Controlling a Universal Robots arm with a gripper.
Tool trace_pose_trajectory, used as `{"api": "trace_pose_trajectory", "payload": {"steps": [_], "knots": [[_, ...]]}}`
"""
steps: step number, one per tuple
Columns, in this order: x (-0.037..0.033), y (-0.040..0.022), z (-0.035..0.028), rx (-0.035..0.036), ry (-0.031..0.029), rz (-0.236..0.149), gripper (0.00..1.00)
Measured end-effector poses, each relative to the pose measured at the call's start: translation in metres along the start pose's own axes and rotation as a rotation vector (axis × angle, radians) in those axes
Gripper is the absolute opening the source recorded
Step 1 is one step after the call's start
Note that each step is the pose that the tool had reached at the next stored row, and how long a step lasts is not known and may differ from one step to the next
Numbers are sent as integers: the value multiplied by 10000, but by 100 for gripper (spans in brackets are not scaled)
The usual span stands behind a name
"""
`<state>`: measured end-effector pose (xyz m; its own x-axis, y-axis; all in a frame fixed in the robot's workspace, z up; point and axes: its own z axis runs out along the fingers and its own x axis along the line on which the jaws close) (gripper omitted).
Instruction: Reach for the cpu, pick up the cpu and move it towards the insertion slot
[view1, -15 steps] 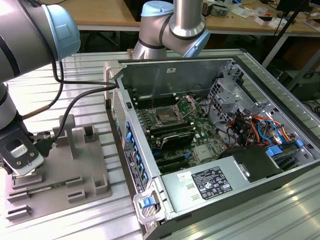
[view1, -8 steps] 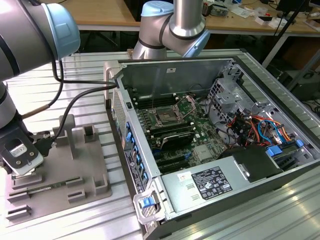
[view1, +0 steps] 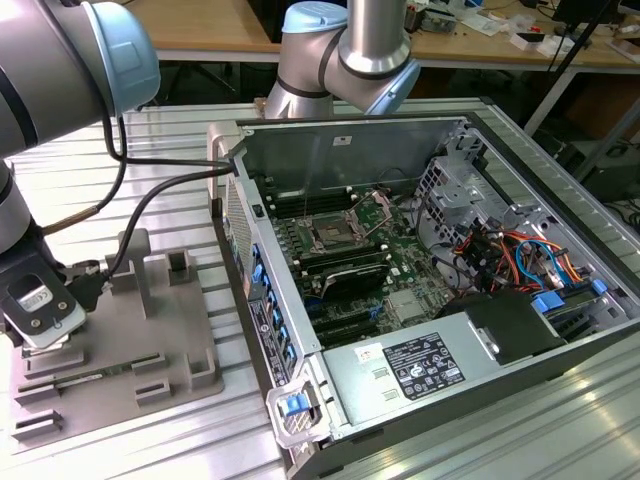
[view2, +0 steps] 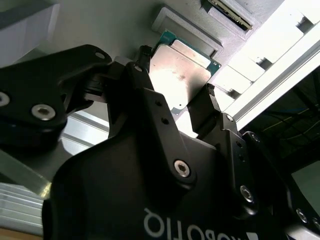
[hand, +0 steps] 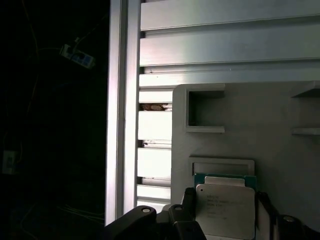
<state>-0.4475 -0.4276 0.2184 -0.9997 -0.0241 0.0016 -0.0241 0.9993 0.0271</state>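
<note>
Right between the fingers (view2: 209, 102) sits the cpu (view2: 182, 70), its silvery top catching the light. In both wrist views one black finger stands against each of two opposite edges of the chip, so the gripper (view2: 177, 77) looks closed on it, with no gap showing on either side. A thin teal-green rim peeks out along the chip's far edge, beyond the fingertips. Whether the chip has left its seat I cannot tell. Just past the fingertips lies the shallow raised frame of a square pocket in the grey tray (hand: 280, 110), and farther out from them an open-sided block stands up from the same tray. Around the tray run the pale metal slats of the table (hand: 225, 45), and beyond their edge everything falls into dark. In the exterior view the gripper hangs low over the tray's left side, a black cable (view1: 150, 185) looping away from the wrist toward the open computer case (view1: 400, 130). The insertion slot (view1: 330, 237) is well apart from the fingers, off to the exterior view's right: a square socket with a shiny frame and a dark centre, sitting on the green board inside the case, with long black memory slots just beside it. The arm's (view1: 370, 40) grey and pale blue joints rise behind the case.
</note>
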Motion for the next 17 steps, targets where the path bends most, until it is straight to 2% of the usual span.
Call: {"api": "trace_pose_trajectory", "payload": {"steps": [12, 17], "knots": [[0, 1, -41, 0, 0, 0, 55], [0, 2, -81, -1, -1, 0, 55]]}}
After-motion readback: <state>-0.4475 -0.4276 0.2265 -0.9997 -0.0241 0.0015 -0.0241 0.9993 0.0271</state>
